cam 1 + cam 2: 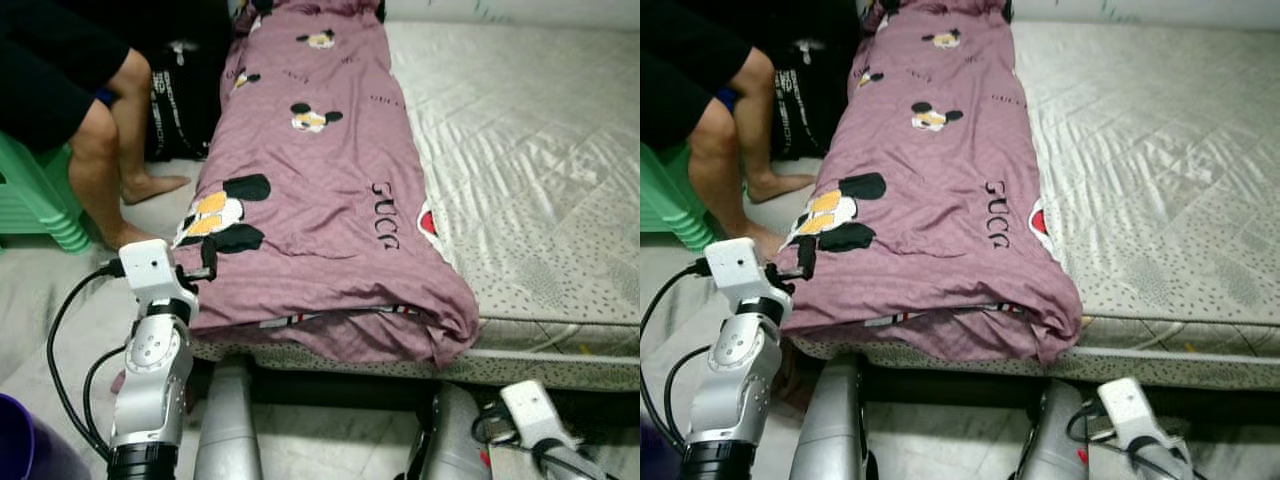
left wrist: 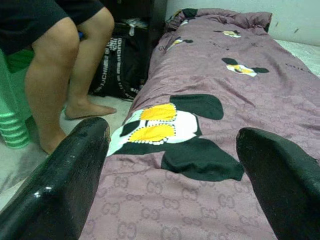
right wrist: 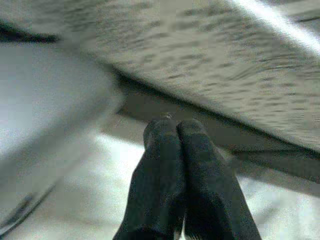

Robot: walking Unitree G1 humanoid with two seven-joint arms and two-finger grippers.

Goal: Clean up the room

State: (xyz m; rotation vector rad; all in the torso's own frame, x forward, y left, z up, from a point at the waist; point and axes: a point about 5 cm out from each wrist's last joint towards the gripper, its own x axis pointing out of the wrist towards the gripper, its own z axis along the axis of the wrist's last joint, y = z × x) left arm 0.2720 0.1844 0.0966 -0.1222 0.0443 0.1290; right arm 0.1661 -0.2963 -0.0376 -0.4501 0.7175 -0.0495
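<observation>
Quilt cover (image 1: 320,200), purple with cartoon mouse prints, is lying lengthwise down the centre-left of the left eye view, bunched at the near mattress (image 1: 520,170) edge; judging by this, tidying is barely starting. Left gripper (image 1: 205,262) is hovering at the cover's lower-left corner. A person (image 1: 90,110) is sitting at upper left. Left wrist view: fingers (image 2: 65,185) are standing wide apart over the cloth, gripping nothing. Right wrist view: right gripper (image 3: 179,131) is hanging below the bed edge, fingers pressed together, empty.

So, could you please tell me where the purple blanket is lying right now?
The purple blanket lies lengthwise along the left edge of the mattress, its near end bunched at the bed's foot; the open left pincer sits at its near-left corner, beside the seated person's legs.
</observation>
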